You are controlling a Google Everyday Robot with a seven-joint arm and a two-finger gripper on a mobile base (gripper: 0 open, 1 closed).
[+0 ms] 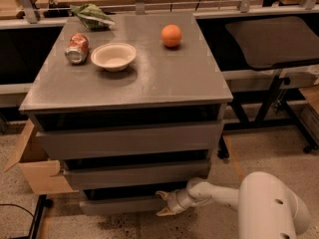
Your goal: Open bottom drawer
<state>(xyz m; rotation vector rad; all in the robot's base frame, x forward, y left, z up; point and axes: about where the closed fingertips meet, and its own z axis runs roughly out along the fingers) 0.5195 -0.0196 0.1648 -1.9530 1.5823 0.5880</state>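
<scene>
The grey cabinet (134, 78) has three handle-less drawer fronts. The bottom drawer (119, 205) is the lowest, narrowest panel, near the floor. My gripper (163, 203) is at the right end of that panel, on the end of the white arm (224, 195) that reaches in from the lower right. One finger points up at the dark gap above the panel and the other points down at its lower edge, so the fingers are spread apart. The drawer front sits slightly further out below the middle drawer (134, 174), with a dark gap above it.
On the cabinet top are a crushed can (77, 49), a white bowl (113, 57), an orange (171, 36) and a green bag (91, 15). An open cardboard box (37, 171) sits at the cabinet's left. A dark table (271, 41) on a stand is at the right.
</scene>
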